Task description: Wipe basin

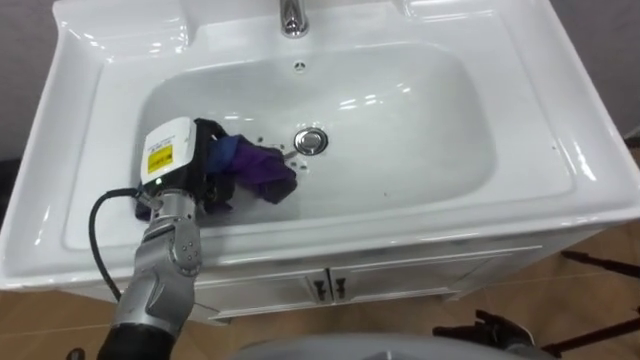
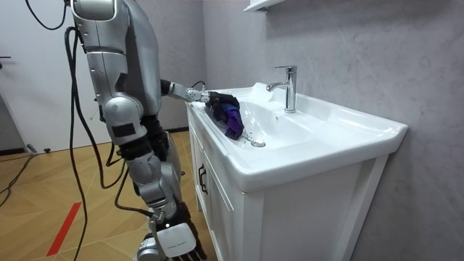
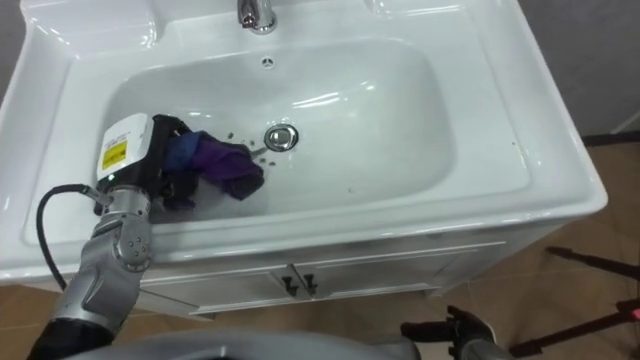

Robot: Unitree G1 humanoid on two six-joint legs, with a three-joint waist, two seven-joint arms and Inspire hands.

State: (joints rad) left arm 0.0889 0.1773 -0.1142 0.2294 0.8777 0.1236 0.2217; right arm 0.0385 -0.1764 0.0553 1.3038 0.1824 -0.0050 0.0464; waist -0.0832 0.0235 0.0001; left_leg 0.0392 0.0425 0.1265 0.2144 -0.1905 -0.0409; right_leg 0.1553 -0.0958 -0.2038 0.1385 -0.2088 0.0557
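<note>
The robot is seen standing close against a white cabinet (image 1: pixel 330 285) that carries a white basin (image 1: pixel 560 190), which takes up most of the eye views. The left arm is brought in from the lower left of the frame and reaches over the front rim into the bowl. The left hand (image 1: pixel 207 150) is placed in the left part of the bowl, and its fingers are closed around a bunched purple and blue cloth (image 1: pixel 258 170). The cloth is pressed against the bowl's floor, left of centre in the frame, just left of the round metal drain (image 1: pixel 311 141) and not covering it. A few small dark specks are scattered on the white surface around the drain. A chrome tap (image 1: pixel 291 15) is mounted on the back ledge at the top centre of the frame.

In the room view the robot is shown upright at the left of the frame, facing the basin at the right, with the left arm stretched out level over the rim and the cloth hanging from the hand. The right hand (image 2: pixel 174 245) is lowered beside the legs at the bottom of the frame; whether its fingers are open or curled cannot be told. A wooden floor (image 2: pixel 43 196) is seen beneath the robot.
</note>
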